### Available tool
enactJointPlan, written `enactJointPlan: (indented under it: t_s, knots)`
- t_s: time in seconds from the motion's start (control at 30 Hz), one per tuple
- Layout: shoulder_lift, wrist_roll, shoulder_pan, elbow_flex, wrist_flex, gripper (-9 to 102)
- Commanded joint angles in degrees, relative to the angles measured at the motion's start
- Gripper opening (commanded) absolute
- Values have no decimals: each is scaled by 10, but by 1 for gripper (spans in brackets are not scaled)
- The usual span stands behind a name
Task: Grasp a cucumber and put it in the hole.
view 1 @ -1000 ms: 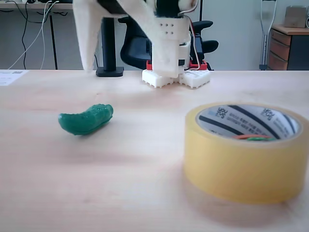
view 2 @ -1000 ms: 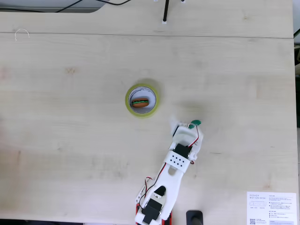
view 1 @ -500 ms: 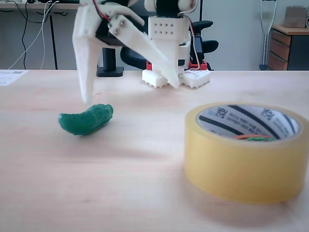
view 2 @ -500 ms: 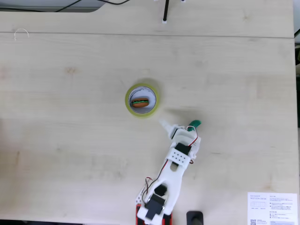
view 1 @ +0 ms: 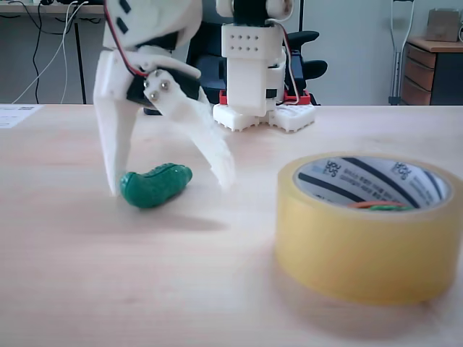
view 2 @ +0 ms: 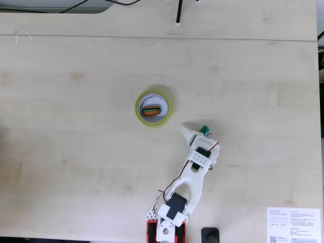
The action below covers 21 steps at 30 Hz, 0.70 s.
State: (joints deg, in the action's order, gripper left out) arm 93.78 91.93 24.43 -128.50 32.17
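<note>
The dark-green cucumber (view 1: 155, 186) lies on the wooden table, left of the tape roll (view 1: 365, 253) in the low fixed view; from above just its green tip (view 2: 205, 129) pokes out past the arm. My white gripper (view 1: 168, 186) is lowered over it, open, with one finger on each side. In the low fixed view the left finger (view 1: 112, 155) touches the cucumber's left end and the right finger (view 1: 210, 144) stands clear of it. The yellowish tape roll (view 2: 169, 107) lies flat, up and left of the gripper (view 2: 198, 131) from above. Its hole (view 1: 362, 181) holds an orange piece with a green bit (view 2: 151, 110).
The arm's white and red base (view 1: 264, 116) stands at the table's far edge in the low fixed view. A black post foot (view 1: 164, 107) and a printed sheet (view 2: 293, 223) sit near that edge. Bare wood (view 2: 76, 126) spreads around the roll.
The gripper has come down from above the cucumber to table level, fingers astride it. The cucumber has slid a little to the right in the low fixed view.
</note>
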Motion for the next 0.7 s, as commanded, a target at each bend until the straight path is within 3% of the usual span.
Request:
enactJointPlan:
  t_s: [0.0,0.33,0.67]
  knots:
    - [-6,-2,3,43,-19,48]
    - [-9,6,3,41,-17,31]
    - [12,9,3,40,47,14]
